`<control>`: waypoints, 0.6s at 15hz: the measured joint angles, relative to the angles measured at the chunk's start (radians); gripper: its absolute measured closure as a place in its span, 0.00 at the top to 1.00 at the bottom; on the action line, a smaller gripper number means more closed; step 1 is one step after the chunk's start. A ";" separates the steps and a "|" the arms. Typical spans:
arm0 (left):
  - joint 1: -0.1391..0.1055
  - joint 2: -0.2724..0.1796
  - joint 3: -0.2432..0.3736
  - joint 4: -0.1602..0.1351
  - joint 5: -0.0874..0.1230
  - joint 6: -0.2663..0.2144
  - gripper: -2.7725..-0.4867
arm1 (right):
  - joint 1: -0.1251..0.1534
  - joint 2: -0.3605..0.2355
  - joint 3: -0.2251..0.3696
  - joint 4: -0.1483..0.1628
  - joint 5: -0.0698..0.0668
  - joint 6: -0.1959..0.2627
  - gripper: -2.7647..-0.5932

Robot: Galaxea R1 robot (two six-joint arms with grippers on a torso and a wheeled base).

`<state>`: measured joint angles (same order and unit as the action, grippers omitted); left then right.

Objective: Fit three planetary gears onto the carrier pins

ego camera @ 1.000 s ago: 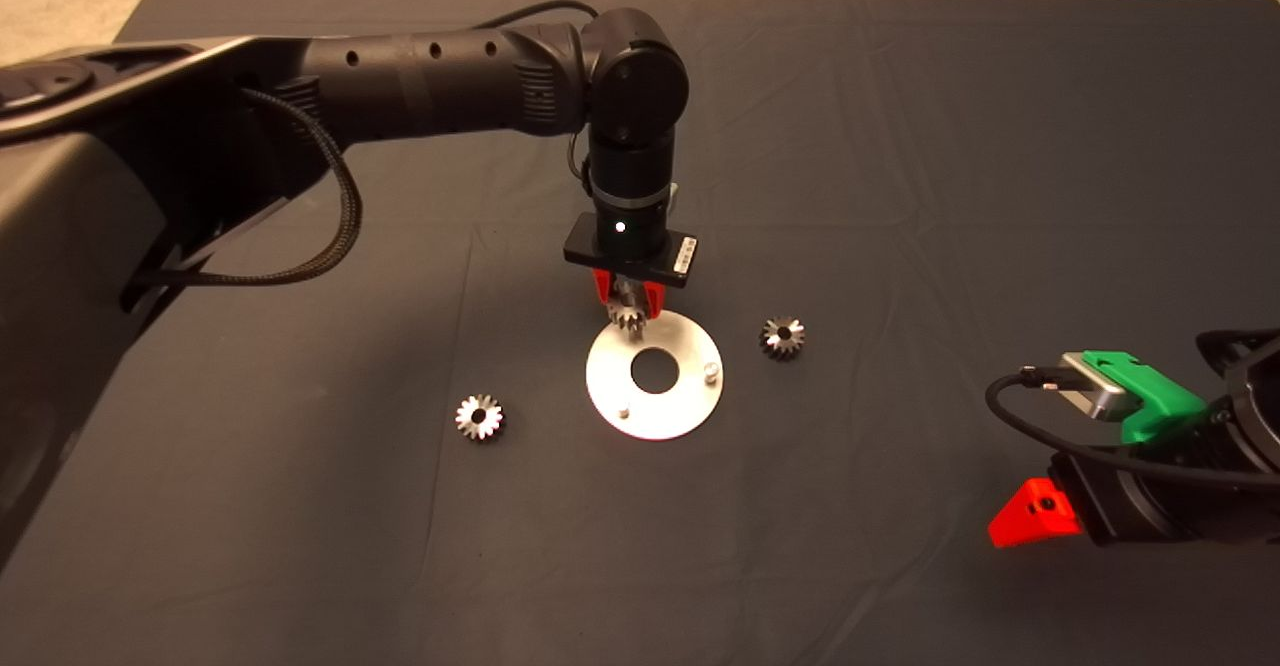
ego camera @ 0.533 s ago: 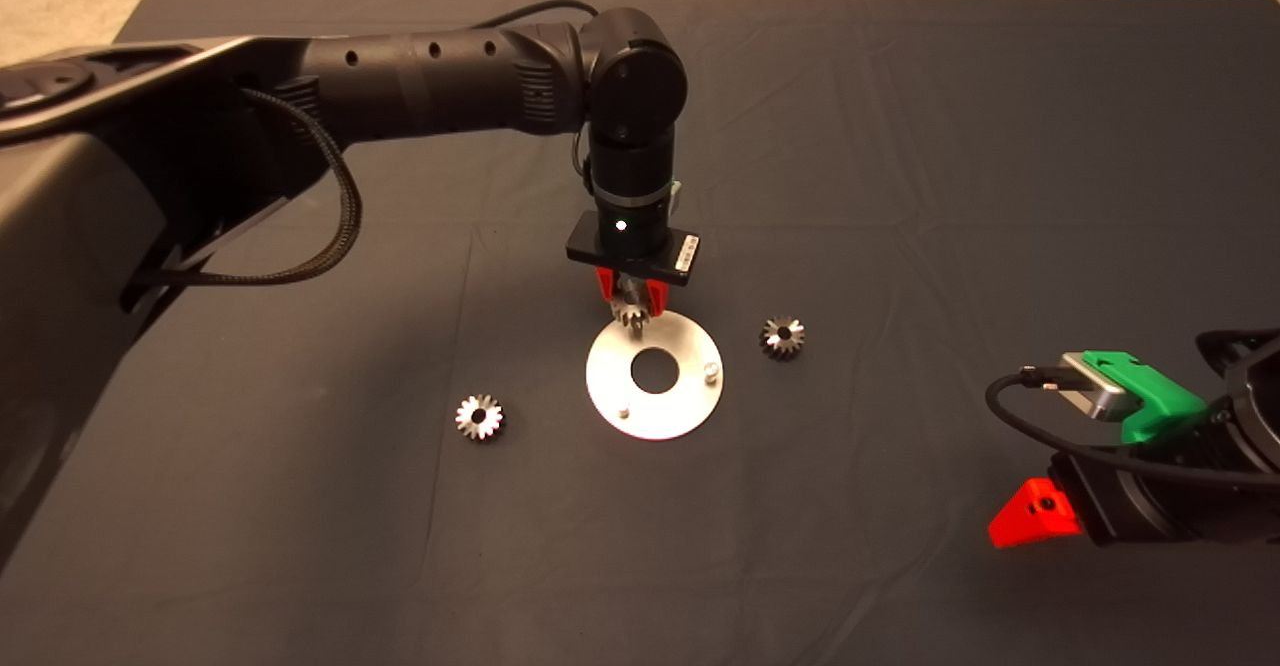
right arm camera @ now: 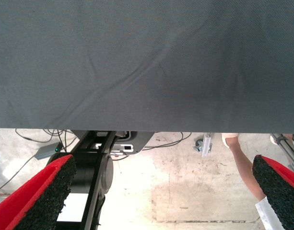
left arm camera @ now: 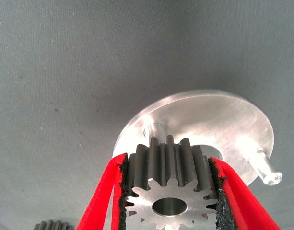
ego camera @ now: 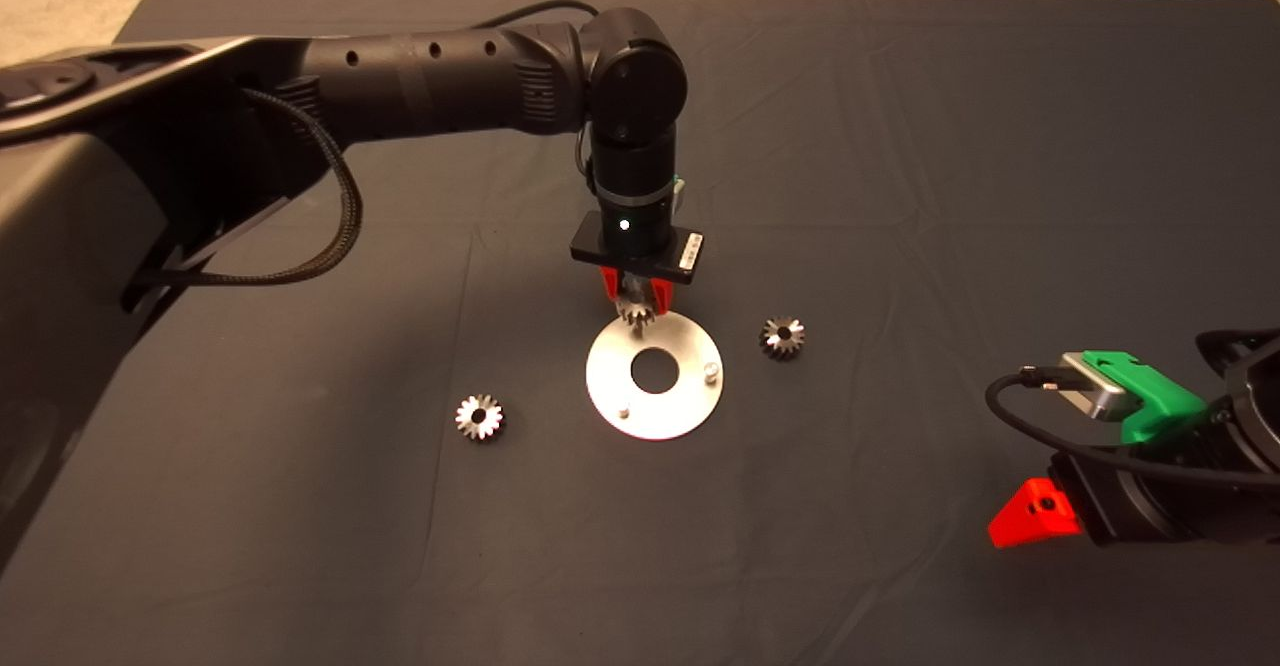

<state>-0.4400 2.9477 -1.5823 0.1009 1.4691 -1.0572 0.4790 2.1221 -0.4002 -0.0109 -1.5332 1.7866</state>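
My left gripper point(ego camera: 634, 298) hangs over the far rim of the silver-white disc point(ego camera: 610, 378), shut on one planetary gear point(ego camera: 635, 314). The left wrist view shows that gear point(left arm camera: 166, 165) clamped between the red fingers point(left arm camera: 101, 203), just above the disc point(left arm camera: 218, 120) and close to one carrier pin point(left arm camera: 155, 130); a second pin point(left arm camera: 267, 171) stands further round. Two carrier pins point(ego camera: 711, 371) point(ego camera: 623, 410) show bare in the head view. One loose gear point(ego camera: 479, 416) lies left of the disc, another point(ego camera: 782, 336) right of it. My right gripper point(ego camera: 1035, 516) waits open at the lower right edge.
The dark mat point(ego camera: 900, 146) is wrinkled around the disc. The right wrist view looks past the mat's edge point(right arm camera: 147, 128) to the floor, with a black robot base point(right arm camera: 96, 172), cables and a person's leg point(right arm camera: 242, 163).
The left gripper with its gear has shifted slightly right and toward the disc's far rim. The loose gears, the disc and the right arm have not moved.
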 joint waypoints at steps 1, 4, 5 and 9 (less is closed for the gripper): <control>0.003 0.000 0.000 0.000 0.000 0.000 0.18 | 0.000 0.000 0.000 0.000 0.000 0.000 0.99; 0.021 0.000 0.000 0.000 0.001 -0.001 0.18 | 0.000 0.000 0.000 0.000 -0.001 0.000 0.99; 0.021 0.000 -0.002 0.000 0.001 -0.001 0.18 | 0.000 0.000 0.000 0.000 0.000 0.000 0.99; 0.021 0.000 -0.009 -0.004 0.001 -0.001 0.18 | 0.000 0.000 0.000 0.000 0.000 0.000 0.99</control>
<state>-0.4185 2.9481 -1.5909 0.0966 1.4700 -1.0583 0.4790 2.1221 -0.4002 -0.0109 -1.5332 1.7866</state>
